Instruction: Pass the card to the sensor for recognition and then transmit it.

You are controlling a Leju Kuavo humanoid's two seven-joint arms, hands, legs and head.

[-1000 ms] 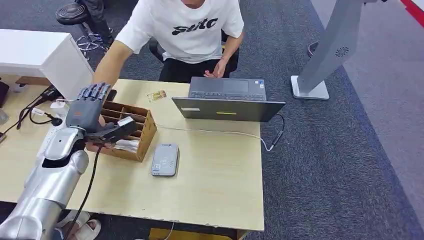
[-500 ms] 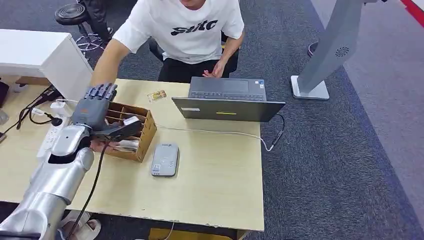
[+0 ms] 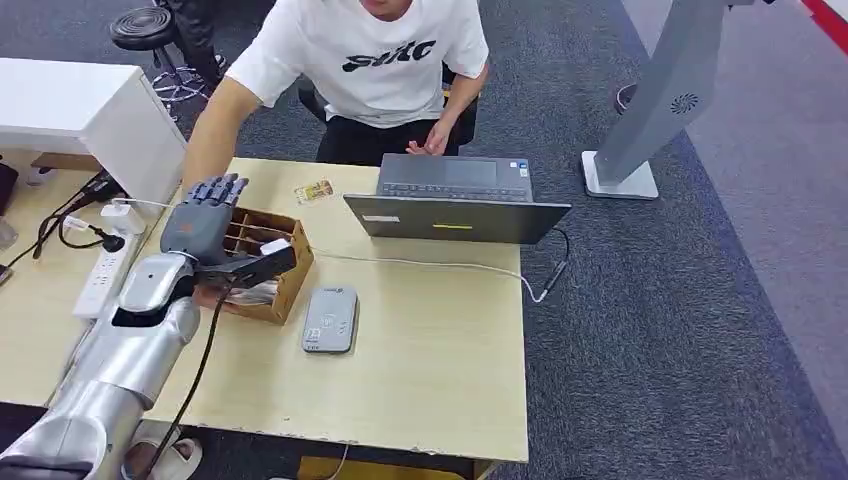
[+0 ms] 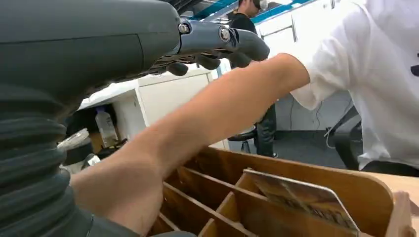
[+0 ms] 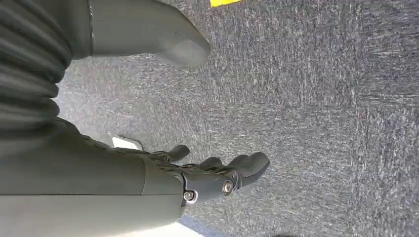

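My left hand hovers over the wooden divided box, fingers straight and spread, thumb reaching across the box. A card stands tilted among the box's dividers, and I cannot tell whether the thumb touches it. A person's arm reaches under my palm into the box. The grey card sensor lies on the table just right of the box. My right hand hangs over the carpet, fingers loosely apart, holding nothing.
The person sits across the table behind an open laptop with a cable running off the right edge. Another card lies near the far edge. A power strip and cables lie left of the box. A grey stand is on the carpet.
My left hand has moved slightly back and to the right over the box. The person's arm still reaches into the box.
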